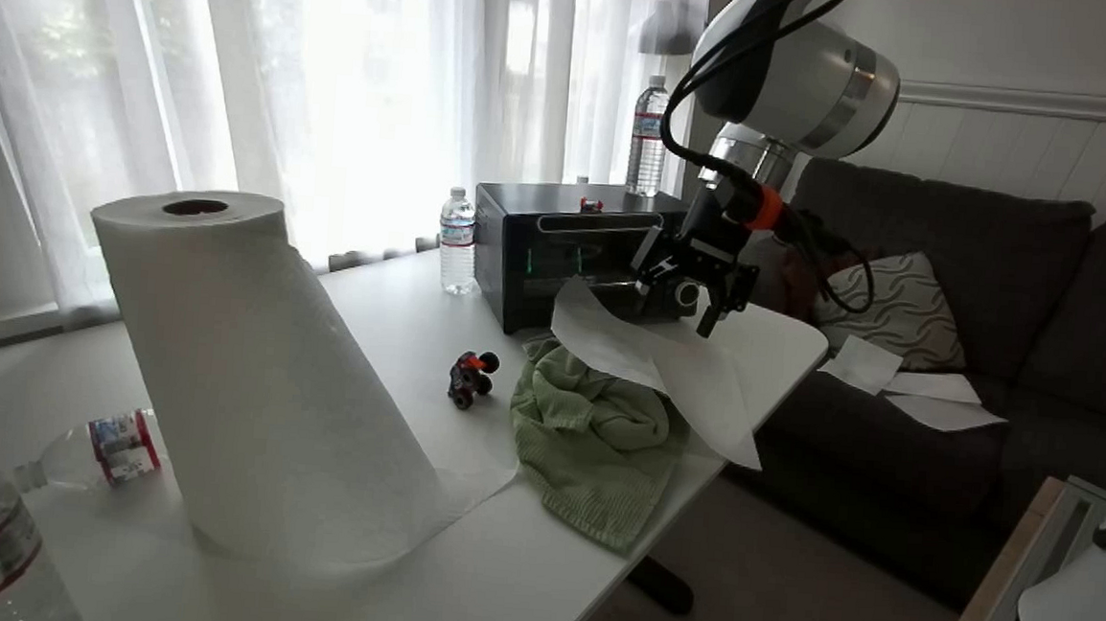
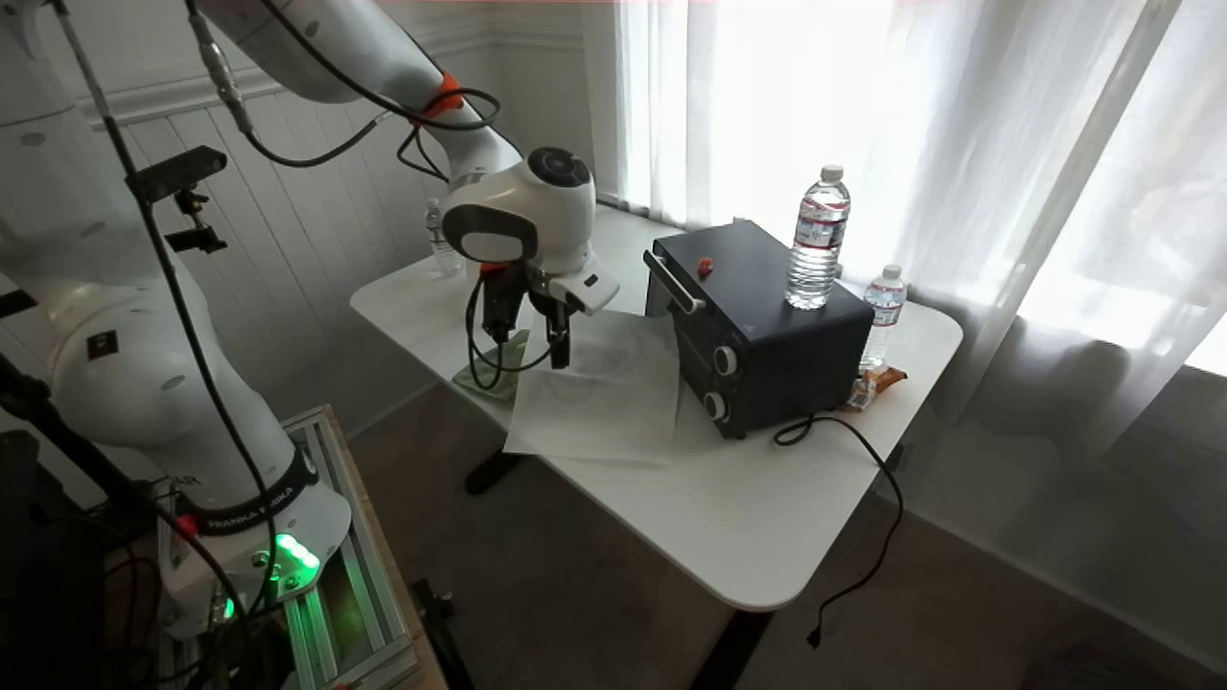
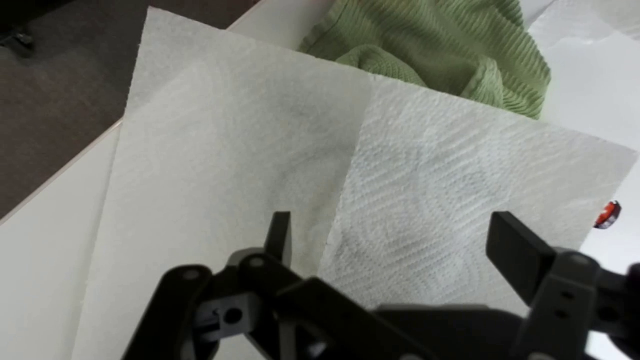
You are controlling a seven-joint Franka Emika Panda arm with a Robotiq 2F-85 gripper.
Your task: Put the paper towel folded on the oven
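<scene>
The white paper towel (image 1: 609, 343) lies on the table in front of the black oven (image 1: 567, 244). Its one end curls up and its other end reaches past the table edge. In the wrist view the paper towel (image 3: 225, 150) shows a line across its middle; I cannot tell if this is a crease or a layer's edge. It also shows in an exterior view (image 2: 604, 422), beside the oven (image 2: 767, 331). My gripper (image 3: 390, 220) is open and empty above the towel, fingers pointing down. It shows in both exterior views (image 1: 676, 316) (image 2: 556, 355). The oven is outside the wrist view.
A water bottle (image 1: 647, 148) and a small red toy (image 1: 591, 204) stand on the oven top. Another bottle (image 1: 457, 247) stands beside it. A green cloth (image 1: 593, 447) lies against the towel. A toy truck (image 1: 470, 379) and paper roll (image 1: 261, 379) are nearby.
</scene>
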